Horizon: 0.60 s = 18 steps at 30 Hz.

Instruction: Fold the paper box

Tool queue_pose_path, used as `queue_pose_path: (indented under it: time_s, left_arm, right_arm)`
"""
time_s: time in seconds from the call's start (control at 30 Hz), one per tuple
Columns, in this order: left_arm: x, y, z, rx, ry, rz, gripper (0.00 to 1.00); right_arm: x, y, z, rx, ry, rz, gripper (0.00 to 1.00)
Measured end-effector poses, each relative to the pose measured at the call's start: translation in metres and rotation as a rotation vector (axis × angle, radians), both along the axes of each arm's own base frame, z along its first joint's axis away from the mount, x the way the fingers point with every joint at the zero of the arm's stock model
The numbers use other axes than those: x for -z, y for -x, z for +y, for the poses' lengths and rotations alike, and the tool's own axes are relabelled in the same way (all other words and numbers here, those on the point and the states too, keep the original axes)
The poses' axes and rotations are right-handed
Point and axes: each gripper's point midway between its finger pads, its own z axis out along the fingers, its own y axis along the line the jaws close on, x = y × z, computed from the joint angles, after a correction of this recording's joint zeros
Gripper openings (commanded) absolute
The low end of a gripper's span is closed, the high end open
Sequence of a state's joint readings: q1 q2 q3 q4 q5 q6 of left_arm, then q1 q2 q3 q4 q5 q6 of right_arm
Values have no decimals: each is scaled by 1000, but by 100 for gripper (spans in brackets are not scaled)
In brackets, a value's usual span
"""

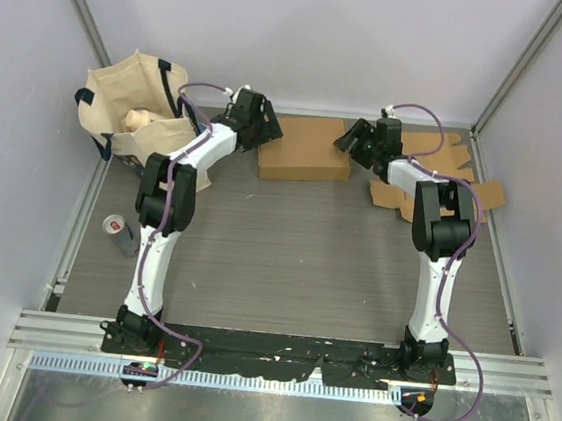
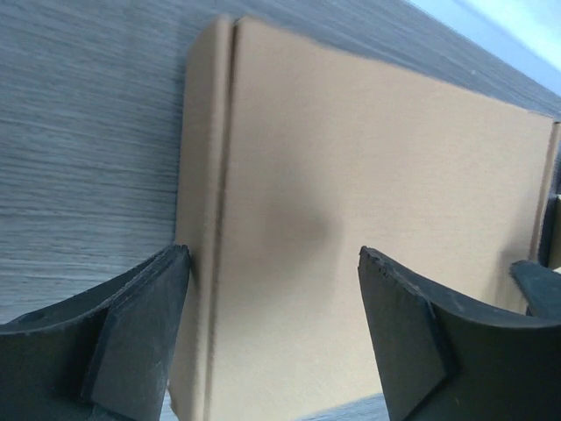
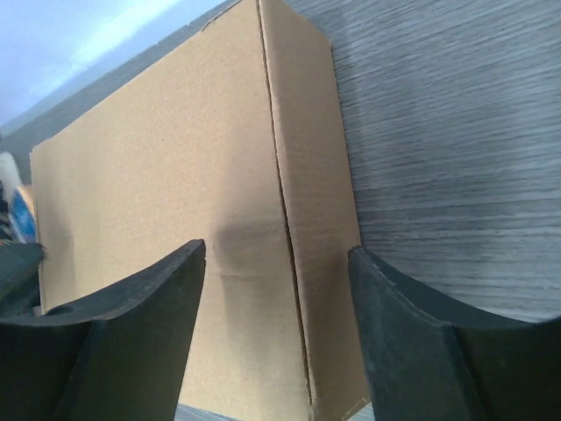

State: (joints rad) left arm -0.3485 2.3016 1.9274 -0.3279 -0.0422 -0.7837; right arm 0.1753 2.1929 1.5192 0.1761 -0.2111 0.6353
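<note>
1. Overhead, I see a grey wood-grain worktop (image 1: 296,262) enclosed by pale walls (image 1: 310,33), with aluminium rails (image 1: 286,352) along its near edge.
2. The paper box (image 1: 305,148) lies closed at the middle of the worktop's far edge.
3. My left gripper (image 2: 273,263) sits at the box's left end. Its jaws are apart and clamp nothing: one finger is beside the box's edge, the other over its top.
4. My right gripper (image 3: 276,254) sits at the right end, jaws likewise apart and straddling that end.
5. Flat cardboard blanks (image 1: 465,185) lie at the far right corner. A tan tote bag (image 1: 131,104) is at the far left corner, and a drinks can (image 1: 118,234) is near the left edge.
6. The can's label is too small for me to read, and the box faces show plain brown card.
</note>
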Motion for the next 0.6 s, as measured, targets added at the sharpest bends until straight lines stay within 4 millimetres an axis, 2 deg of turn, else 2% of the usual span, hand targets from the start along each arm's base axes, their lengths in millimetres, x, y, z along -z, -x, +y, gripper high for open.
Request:
queue_pose_path:
  time_s: [0.03,0.07,0.17,0.23,0.3,0.4,0.47,0.53,0.6]
  left_arm:
    - [-4,0,-1,7,-8,-4,87]
    - [-8,-1,-2,10,-19,-10,94]
    - [-25,1,-2,23,-76,-47,96]
    - [-38,8,-1,27,-118,-56,95]
    - [-58,18,-3,39,-157,-79,91]
    - [-109,40,-14,69,-187,-160,85]
    - [-153,66,-28,104,-169,-238,82]
    - [-195,100,-47,155,-133,-323,81]
    - [-226,133,-63,206,-80,-388,81]
  right_arm:
    - [0,0,0,-1,14,5,87]
    - [2,2,0,2,31,19,88]
    - [6,13,-20,38,141,99,88]
    - [1,24,-41,73,228,144,88]
    - [-14,38,-76,115,355,164,86]
    - [-43,61,-124,193,552,183,83]
    - [-55,79,-152,251,708,215,81]
    - [-53,100,-165,267,854,263,80]
    - [-36,131,-166,223,1015,337,78]
